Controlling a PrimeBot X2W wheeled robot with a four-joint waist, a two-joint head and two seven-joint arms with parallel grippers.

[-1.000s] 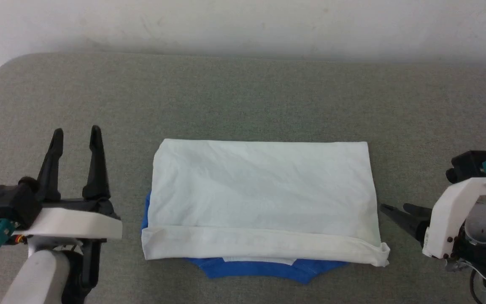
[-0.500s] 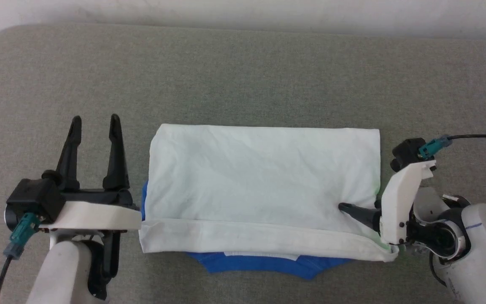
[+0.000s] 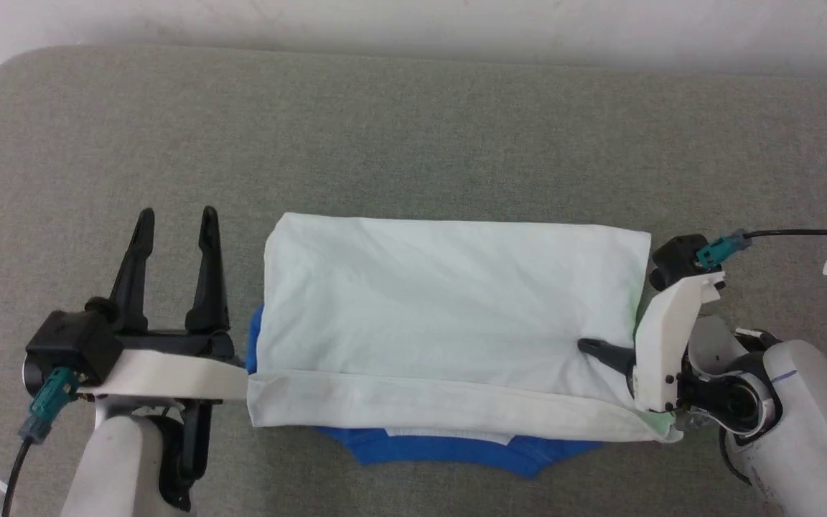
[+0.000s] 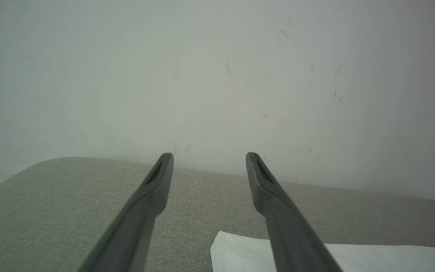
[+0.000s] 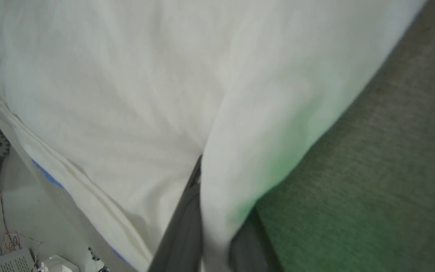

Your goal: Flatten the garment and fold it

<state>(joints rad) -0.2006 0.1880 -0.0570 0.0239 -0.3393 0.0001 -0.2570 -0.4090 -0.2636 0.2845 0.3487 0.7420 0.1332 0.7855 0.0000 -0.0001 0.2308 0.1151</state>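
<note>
One right claw (image 3: 587, 349) lies sideways, pinching the garment (image 3: 442, 301).

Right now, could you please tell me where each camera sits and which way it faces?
Head view: on the head, facing forward and down at the garment on the grey surface; left pincer open beside it, right pincer at its edge.
Left wrist view: on the left wrist, facing the wall along its spread fingers.
Right wrist view: on the right wrist, facing along its fingers pinching the garment.
Shared: all show the garment.
</note>
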